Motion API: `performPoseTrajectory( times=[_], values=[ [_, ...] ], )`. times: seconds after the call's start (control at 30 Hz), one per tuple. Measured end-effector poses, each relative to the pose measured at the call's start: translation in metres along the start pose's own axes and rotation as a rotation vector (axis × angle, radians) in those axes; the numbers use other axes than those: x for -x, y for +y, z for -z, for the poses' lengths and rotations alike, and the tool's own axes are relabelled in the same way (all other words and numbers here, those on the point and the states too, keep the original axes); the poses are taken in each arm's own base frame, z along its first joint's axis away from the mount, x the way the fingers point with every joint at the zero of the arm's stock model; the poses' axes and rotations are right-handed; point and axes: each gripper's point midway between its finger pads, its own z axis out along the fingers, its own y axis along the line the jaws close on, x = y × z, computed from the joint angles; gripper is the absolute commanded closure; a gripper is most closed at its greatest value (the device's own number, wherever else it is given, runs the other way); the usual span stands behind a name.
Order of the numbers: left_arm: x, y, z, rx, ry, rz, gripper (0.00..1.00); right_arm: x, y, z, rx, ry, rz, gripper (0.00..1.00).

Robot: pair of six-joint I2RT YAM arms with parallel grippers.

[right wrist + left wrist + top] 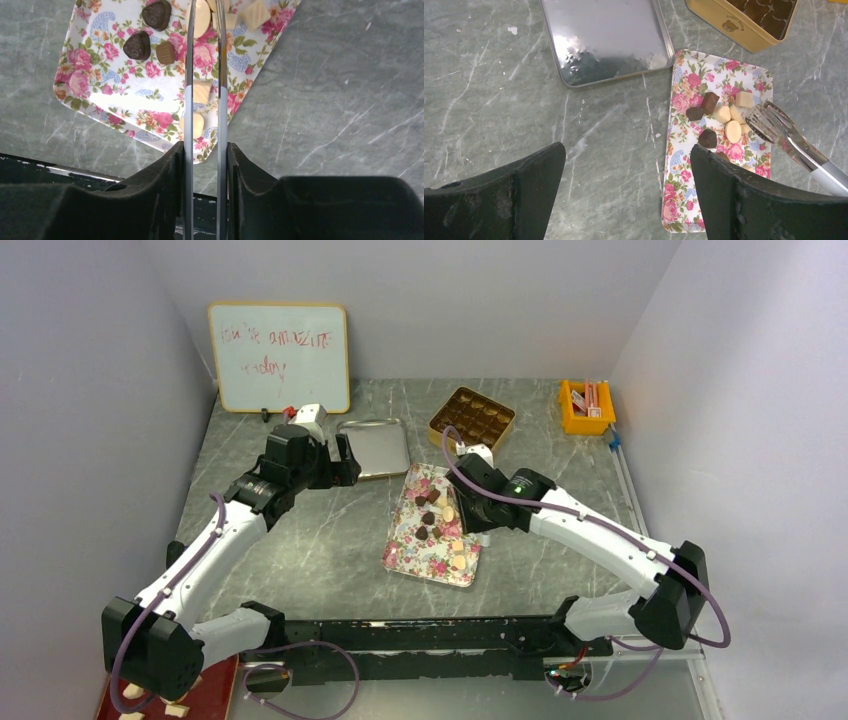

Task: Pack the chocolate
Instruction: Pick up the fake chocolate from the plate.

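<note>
Tool: right gripper (205, 155) clamps tongs (796, 147), blades slightly apart | Where: chocolate (732, 131) loose on floral tray (681, 200) mid-table, tong tips among cream pieces, pinch unclear | Risk: smooth sweet slips from blades before far gold box (724, 22).

I count about 12 chocolates (427, 517), 1 floral tray (405, 555), 1 steel tray (375, 447), 1 tin (730, 26), 1 tongs (774, 127), 1 whiteboard (280, 357), 1 bin (588, 424).
</note>
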Motion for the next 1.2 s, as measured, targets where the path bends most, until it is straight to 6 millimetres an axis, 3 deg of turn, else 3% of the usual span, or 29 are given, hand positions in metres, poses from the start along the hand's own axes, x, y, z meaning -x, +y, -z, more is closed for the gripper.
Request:
performPoseTrajectory(
  times=[0.63, 0.97, 1.2],
  values=[
    [-0.001, -0.002, 0.000, -0.008, 0.005, -0.003, 0.00, -0.019, -0.009, 0.020, -0.032, 0.015, -0.038, 0.61],
    [-0.002, -0.004, 0.000, -0.014, 0.007, -0.006, 0.00, -0.033, -0.015, 0.012, -0.061, 0.047, -0.032, 0.60],
    [-0.002, -0.004, 0.000, -0.014, 0.008, -0.009, 0.00, -0.032, -0.014, 0.011, -0.058, 0.045, -0.031, 0.60]
  ],
)
